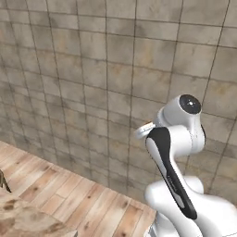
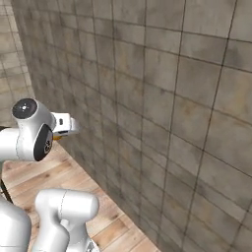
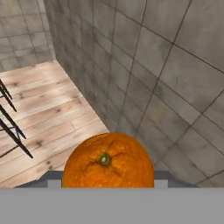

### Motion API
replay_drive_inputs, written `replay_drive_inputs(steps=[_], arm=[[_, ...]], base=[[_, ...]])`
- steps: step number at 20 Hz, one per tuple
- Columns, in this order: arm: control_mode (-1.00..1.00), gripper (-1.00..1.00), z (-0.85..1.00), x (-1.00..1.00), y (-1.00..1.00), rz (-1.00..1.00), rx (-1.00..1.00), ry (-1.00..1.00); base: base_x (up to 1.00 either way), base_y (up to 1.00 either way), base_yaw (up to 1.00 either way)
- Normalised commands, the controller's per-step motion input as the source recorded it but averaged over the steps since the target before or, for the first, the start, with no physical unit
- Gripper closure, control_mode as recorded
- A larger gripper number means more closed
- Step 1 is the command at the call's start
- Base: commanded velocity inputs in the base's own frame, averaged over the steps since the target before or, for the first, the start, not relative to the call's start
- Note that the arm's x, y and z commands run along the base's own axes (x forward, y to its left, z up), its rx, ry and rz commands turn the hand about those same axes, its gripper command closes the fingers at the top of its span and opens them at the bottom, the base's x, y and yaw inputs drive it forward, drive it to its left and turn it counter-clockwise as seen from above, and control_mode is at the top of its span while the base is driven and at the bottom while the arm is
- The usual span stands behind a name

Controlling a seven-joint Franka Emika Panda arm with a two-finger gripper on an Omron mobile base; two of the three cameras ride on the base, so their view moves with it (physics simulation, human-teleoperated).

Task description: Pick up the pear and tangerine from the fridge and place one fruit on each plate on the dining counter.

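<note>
Right at the near edge of the hand view, at six o'clock, sits the tangerine [image 3: 108, 161], a smooth round bright-orange fruit with a small green-brown stem scar facing the camera. It fills the space where the fingertips would rise, and pale grey slivers show at either side of it, so the gripper appears drawn in and clamped on the fruit, though the fingers themselves are hidden behind it.

Beyond the fruit, toward ten o'clock, a light wooden plank floor [image 3: 48, 109] stretches away, and thin black slanted rods [image 3: 13, 127], perhaps chair or stool legs, cross it at nine o'clock. From twelve to three o'clock rises a wall of grey-brown square stone tiles [image 3: 166, 57], meeting the floor along a line that runs from about eleven o'clock down to the fruit.

In the left base view the white arm with dark joints [image 1: 178, 152] climbs from five o'clock, its elbow bent near three o'clock, with the tiled wall behind it. At seven o'clock a corner of the beige-brown marbled stone dining counter [image 1: 28, 222] shows above the plank floor.

In the right base view the arm stands at eight o'clock, and its white hand [image 2: 66, 124] points toward the wall near nine o'clock, a sliver of orange just beneath it.
</note>
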Motion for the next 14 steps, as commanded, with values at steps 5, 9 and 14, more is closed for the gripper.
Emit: replay_drive_inputs(steps=[5, 9, 14], arm=[[1.0, 1.0, 0.0, 0.0, 0.0, 0.0, 0.0, 0.0], [1.0, 1.0, 0.0, 0.0, 0.0, 0.0, 0.0, 0.0], [1.0, 1.0, 0.0, 0.0, 0.0, 0.0, 0.0, 0.0]], base=[[0.58, -0.04, 0.63], [0.65, -0.01, 0.59], [0.71, -0.02, 0.53]])
